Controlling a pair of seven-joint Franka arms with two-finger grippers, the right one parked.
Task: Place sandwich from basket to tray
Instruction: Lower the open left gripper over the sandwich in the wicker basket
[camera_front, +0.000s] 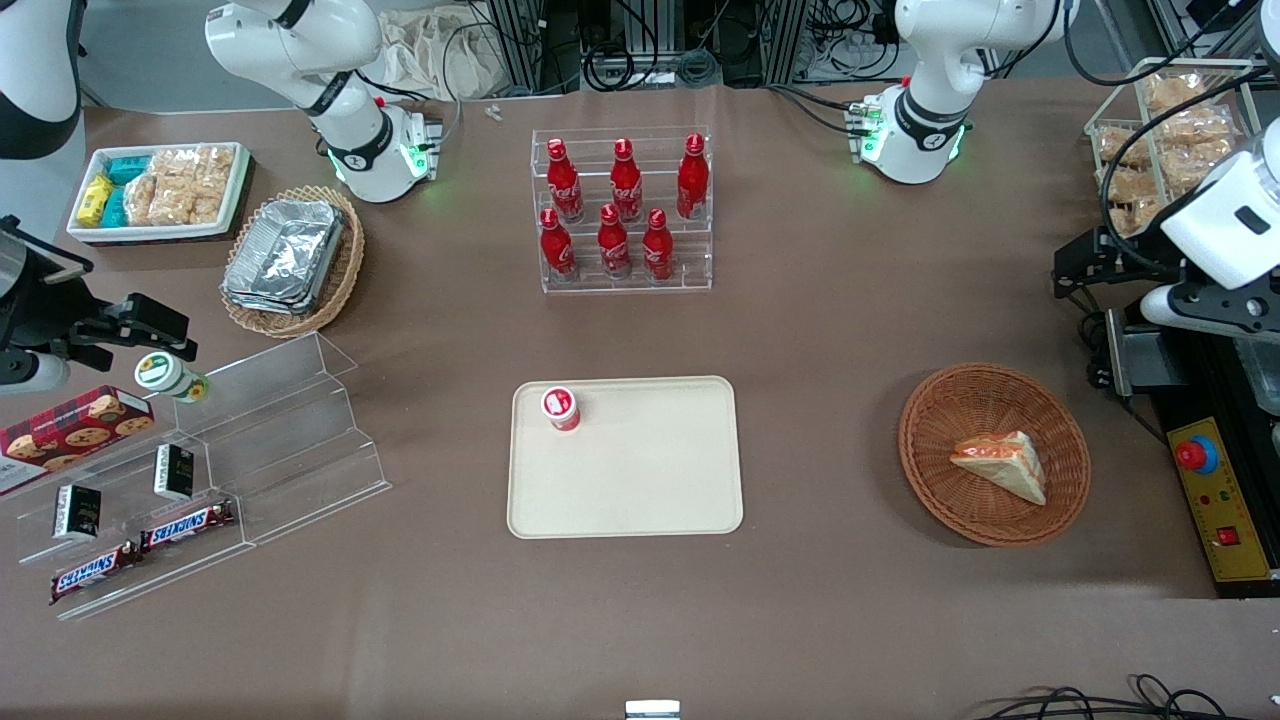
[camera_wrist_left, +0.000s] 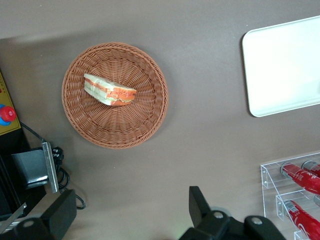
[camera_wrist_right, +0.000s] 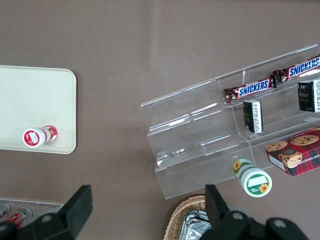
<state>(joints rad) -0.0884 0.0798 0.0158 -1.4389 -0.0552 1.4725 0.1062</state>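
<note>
The sandwich (camera_front: 1000, 465), a white wedge with orange and green filling, lies in the round reddish-brown wicker basket (camera_front: 935, 490). The cream tray (camera_front: 640, 490) sits at mid-table, toward the parked arm's end from the basket. My left gripper (camera_front: 1075, 272) hangs well above the table, farther from the front camera than the basket and apart from it. The left wrist view shows the sandwich (camera_wrist_left: 109, 90) in the basket (camera_wrist_left: 115, 132), a corner of the tray (camera_wrist_left: 285, 65), and the gripper (camera_wrist_left: 130, 212) open wide with nothing between its fingers (camera_wrist_left: 200, 205).
A small red-capped bottle (camera_front: 561, 408) stands on the tray's corner. A clear rack of red cola bottles (camera_front: 622, 210) stands farther back. A yellow box with a red stop button (camera_front: 1215, 500) and cables lie beside the basket at the working arm's end.
</note>
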